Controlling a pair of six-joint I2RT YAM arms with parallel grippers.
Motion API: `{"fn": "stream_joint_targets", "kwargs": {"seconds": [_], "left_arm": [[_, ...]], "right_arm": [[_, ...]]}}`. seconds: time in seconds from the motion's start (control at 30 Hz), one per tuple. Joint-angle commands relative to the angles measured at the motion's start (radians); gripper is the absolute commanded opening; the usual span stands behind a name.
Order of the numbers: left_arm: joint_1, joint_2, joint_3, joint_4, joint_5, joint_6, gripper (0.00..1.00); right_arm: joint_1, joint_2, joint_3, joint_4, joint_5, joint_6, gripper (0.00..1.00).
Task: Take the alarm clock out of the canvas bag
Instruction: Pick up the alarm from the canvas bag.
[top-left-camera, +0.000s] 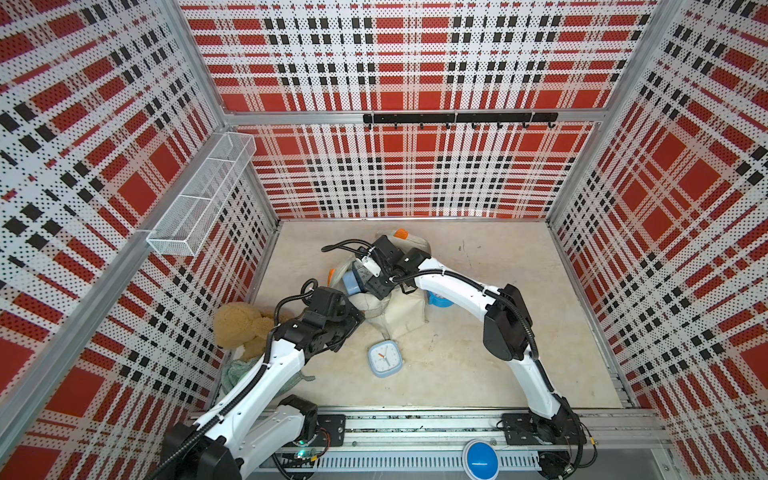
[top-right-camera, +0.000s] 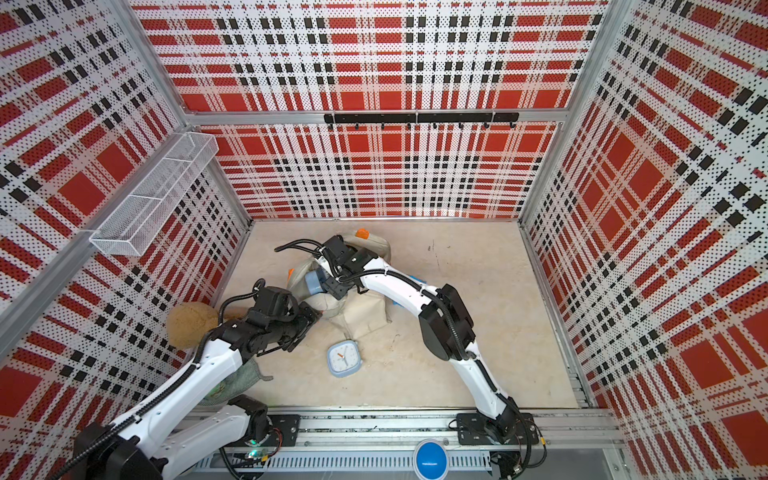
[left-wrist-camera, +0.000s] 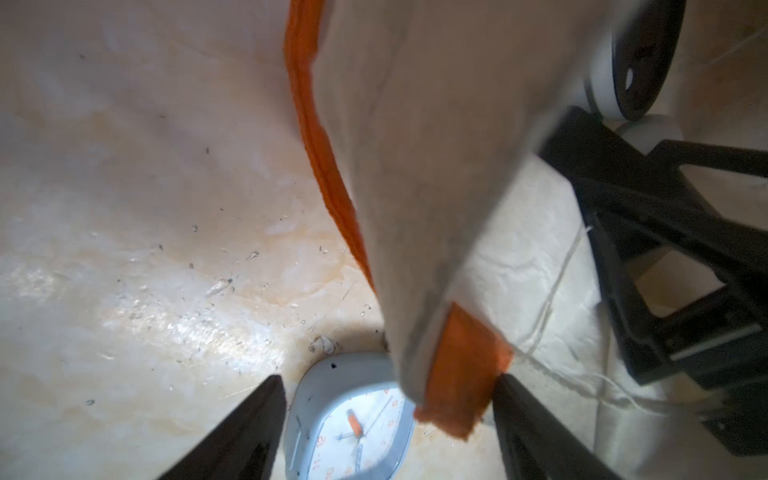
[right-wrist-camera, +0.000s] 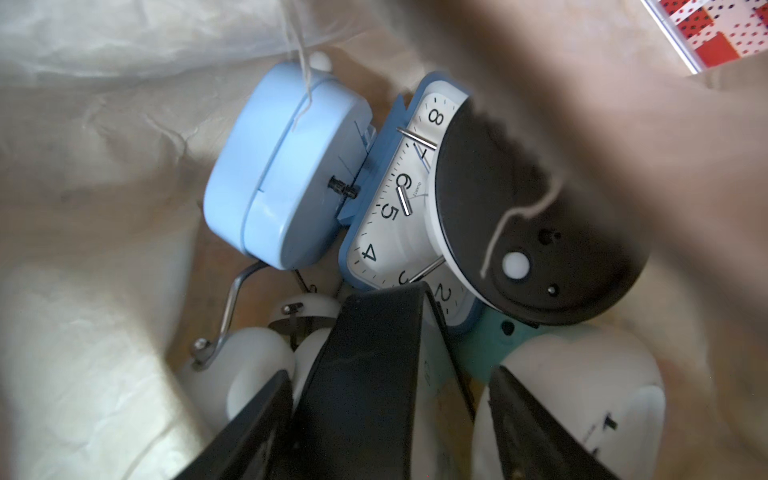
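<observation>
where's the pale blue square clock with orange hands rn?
In both top views the pale blue square alarm clock lies face up on the beige tabletop, just outside the cream canvas bag on its near side, between the arms.

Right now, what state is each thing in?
canvas bag: lying on the table, mouth open, several clocks inside
square blue clock: outside the bag, face up on the table
left gripper: open, straddling the bag's orange-tabbed edge
right gripper: open, inside the bag among clocks

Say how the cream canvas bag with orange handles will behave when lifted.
The cream canvas bag likely flops: its cloth lies creased and sagging. Probably bottom-heavy, as the pale blue rounded clock and others sit inside. They may shift.
</observation>
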Motion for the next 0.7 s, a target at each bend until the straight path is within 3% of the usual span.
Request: {"fn": "stream_joint_targets", "kwargs": {"seconds": [0.0,0.33,0.67], "left_arm": [[0.011,-0.017,0.002,-0.034,0.003,0.006,0.82],[0.011,-0.024,0.038,-0.058,0.000,0.010,0.81],[0.009,-0.032,0.073,-0.085,-0.012,0.013,0.82]], "right_arm": [[0.012,-0.028,-0.089,-0.086,0.031,-0.041,0.79],[0.015,-0.065,-0.134,-0.061,0.030,-0.031,0.75],[0.011,0.015,-0.024,-0.096,0.053,-0.044,0.47]]}}
